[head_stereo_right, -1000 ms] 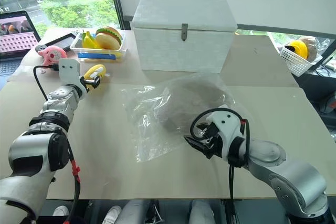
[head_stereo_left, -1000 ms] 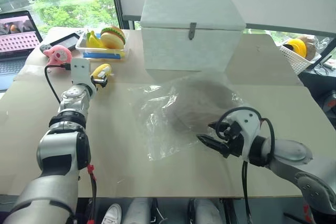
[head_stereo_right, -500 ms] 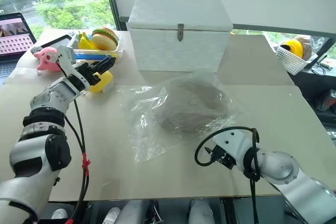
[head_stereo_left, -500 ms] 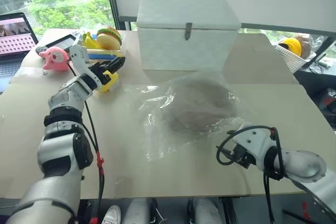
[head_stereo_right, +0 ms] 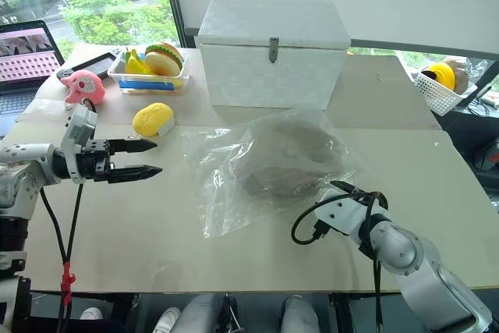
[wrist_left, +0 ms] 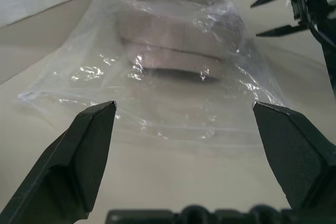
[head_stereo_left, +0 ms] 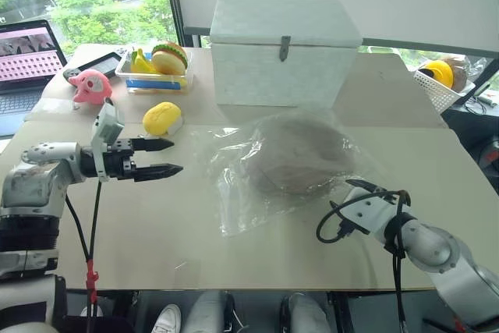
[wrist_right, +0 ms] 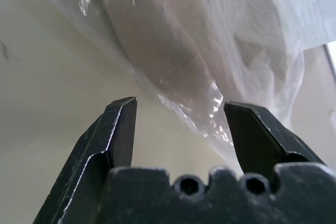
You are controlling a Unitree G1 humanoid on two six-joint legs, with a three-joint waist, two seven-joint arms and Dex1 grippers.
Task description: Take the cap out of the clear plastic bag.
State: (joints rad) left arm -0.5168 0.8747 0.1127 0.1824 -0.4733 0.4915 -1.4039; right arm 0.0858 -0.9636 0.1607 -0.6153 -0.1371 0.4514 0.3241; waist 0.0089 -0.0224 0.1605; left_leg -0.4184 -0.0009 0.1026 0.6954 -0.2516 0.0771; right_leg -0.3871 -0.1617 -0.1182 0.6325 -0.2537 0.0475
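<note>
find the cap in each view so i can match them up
Left eye view: the cap lies inside the clear plastic bag, centre-right.
Right eye view: centre, in the bag.
Left wrist view: upper middle.
Right wrist view: upper middle, behind plastic.
Shared landmark: the crinkled bag around it.

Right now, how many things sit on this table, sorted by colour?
White: 1, the big white lidded box.
Beige: 1, the soft beige fabric cap.
Clear: 2, the crinkly clear plastic bag around it and the tray.
Yellow: 1, the yellow lemon-shaped toy.
Pink: 1, the pink plush toy.
Black: 1, the handheld console by the tray.
Total: 7, leaving out the tray's toy food.
</note>
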